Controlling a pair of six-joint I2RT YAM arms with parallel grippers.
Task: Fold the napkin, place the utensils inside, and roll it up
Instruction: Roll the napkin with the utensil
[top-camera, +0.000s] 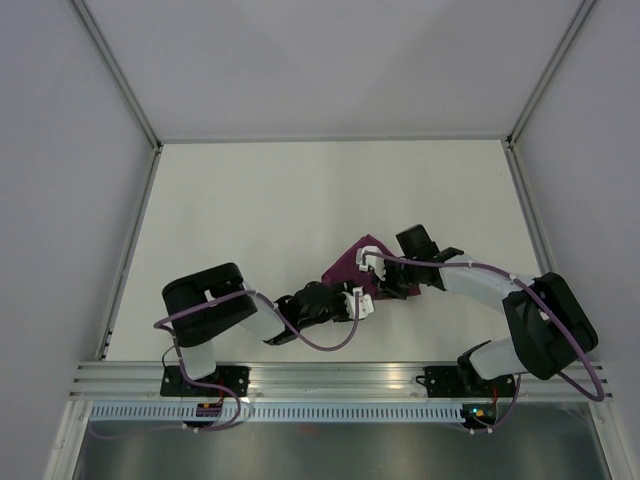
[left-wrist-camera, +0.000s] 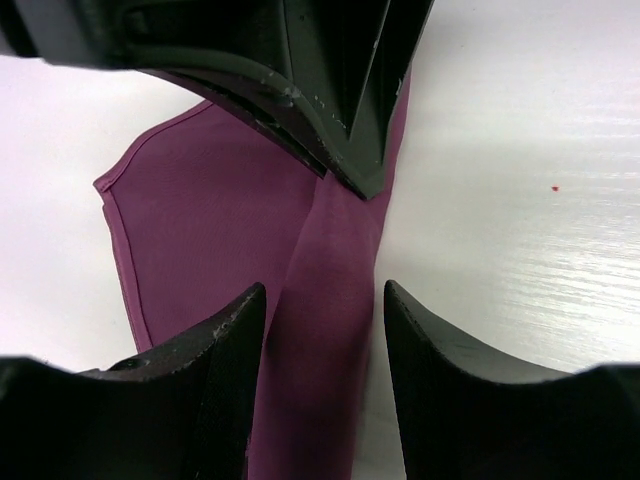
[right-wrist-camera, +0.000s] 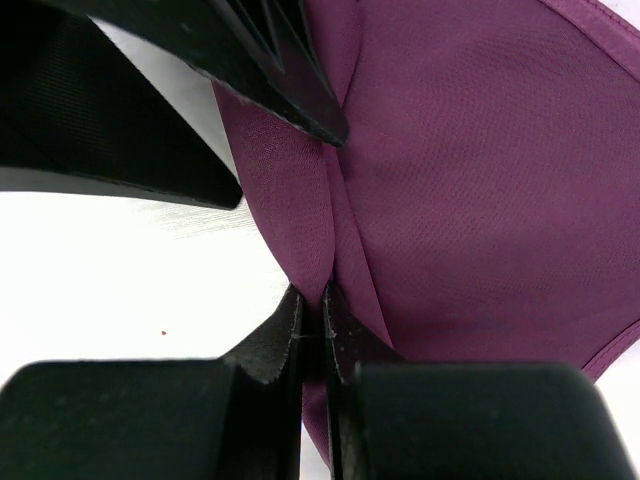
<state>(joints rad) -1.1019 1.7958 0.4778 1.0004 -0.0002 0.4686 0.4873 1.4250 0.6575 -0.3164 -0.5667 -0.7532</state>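
Left arm: it reaches rightward from its base across the near part of the desk. The left hand (left-wrist-camera: 325, 288) stands spread, one finger on either side of a raised ridge in the deep magenta-purple square cloth napkin (top-camera: 348, 265). Small gaps show beside the ridge, so nothing is gripped. Judgement: the hand is placed astride the fold to take it.

Napkin: it lies bunched at mid-desk between the two hands, partly flat with a hemmed edge showing and partly gathered into the ridge. It is far from spread out. No green-handled knife appears in any view, and whether it sits inside the cloth cannot be told. Judgement: the work is at the folding or rolling stage, with the cloth in neither a tidy fold nor a finished roll.

Right arm: it comes in from the right. The right hand (right-wrist-camera: 312, 292) has its fingers pressed together on the same ridge, pinching the fabric and holding it up in a crease. Judgement: this grip anchors the fold while the other hand repositions.

Surface and room: the plain white desk (top-camera: 300, 200) has a slight sheen. Pale grey wall panels (top-camera: 60, 150) enclose it on three sides, and a ribbed aluminium rail (top-camera: 340, 372) along the near edge carries both arm bases.
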